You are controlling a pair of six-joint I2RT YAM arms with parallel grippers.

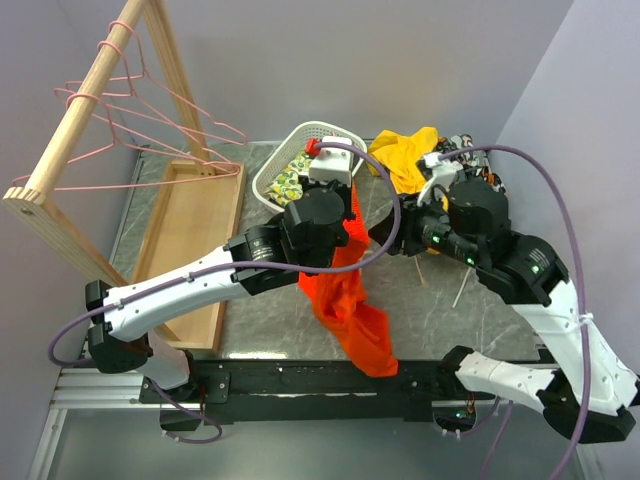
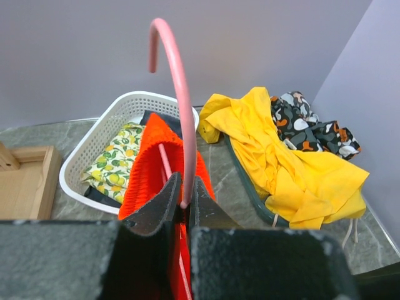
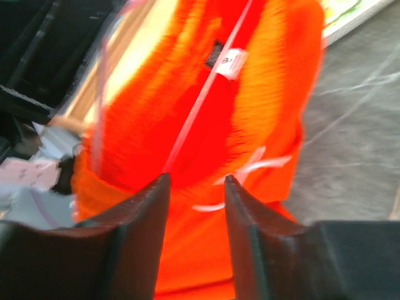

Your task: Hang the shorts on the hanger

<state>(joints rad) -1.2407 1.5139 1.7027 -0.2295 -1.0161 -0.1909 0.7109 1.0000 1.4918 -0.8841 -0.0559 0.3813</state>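
Two end effectors are in view. The left end effector [image 2: 183, 201] is fully closed on the neck of a thin pink wire hanger [image 2: 178, 81], directly below its curved hook, which points upward. The bright orange-red fabric shorts [image 1: 350, 305] hang from this hanger between the two arms, raised above the grey stone-pattern surface [image 1: 265, 315]. In the left wrist view the gathered waistband sits bunched against the closed fingers. In the right wrist view a length of the pink wire crosses inside the waistband, with a small white label [image 3: 231, 62] beside it and the white drawstring [image 3: 253, 167] lower down.

The right end effector [image 3: 197, 187] stands partly open just to the right of the shorts. Its two fingers are apart, orange fabric shows through the gap, and nothing is clamped between them.

Behind the shorts stands a white perforated plastic basket [image 2: 84, 147] containing a lemon-print cloth [image 2: 115, 165]. To its right lie a yellow garment [image 2: 287, 169] and a dark patterned garment [image 2: 309, 128]. At far left a wooden rack [image 1: 70, 135] carries further pink hangers [image 1: 150, 120], above a shallow wooden tray [image 1: 190, 250].
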